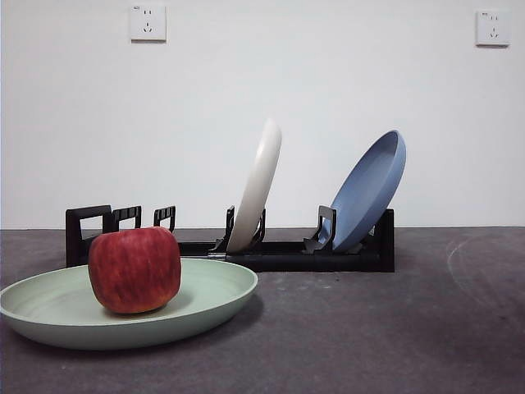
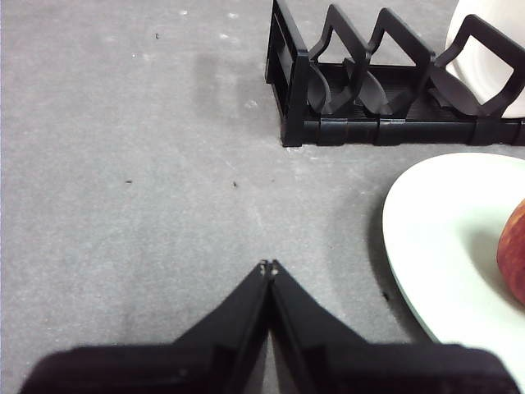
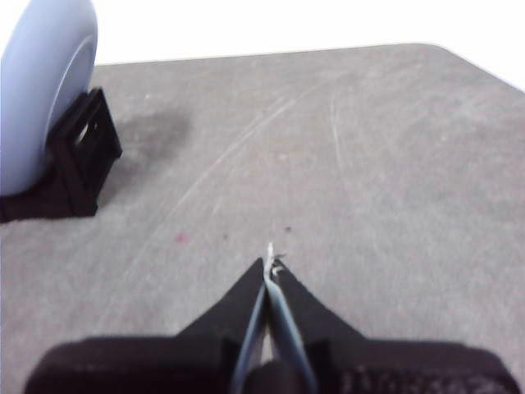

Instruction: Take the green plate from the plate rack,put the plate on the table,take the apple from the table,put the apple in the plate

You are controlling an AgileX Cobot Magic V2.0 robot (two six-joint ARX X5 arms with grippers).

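The green plate (image 1: 205, 295) lies flat on the table (image 1: 394, 328) at the front left, in front of the plate rack (image 1: 279, 254). The apple (image 1: 134, 268) stands in the plate. In the left wrist view my left gripper (image 2: 269, 267) is shut and empty above bare table, beside the plate (image 2: 443, 230) and the apple's edge (image 2: 513, 254), near the rack's end (image 2: 328, 98). My right gripper (image 3: 271, 250) is shut and empty above bare table, away from the rack's other end (image 3: 82, 160). Neither gripper shows in the front view.
A cream-white plate (image 1: 258, 185) and a blue plate (image 1: 369, 189) stand tilted in the rack. The blue plate also shows in the right wrist view (image 3: 41, 90), the white one in the left wrist view (image 2: 492, 49). A white wall stands behind the table.
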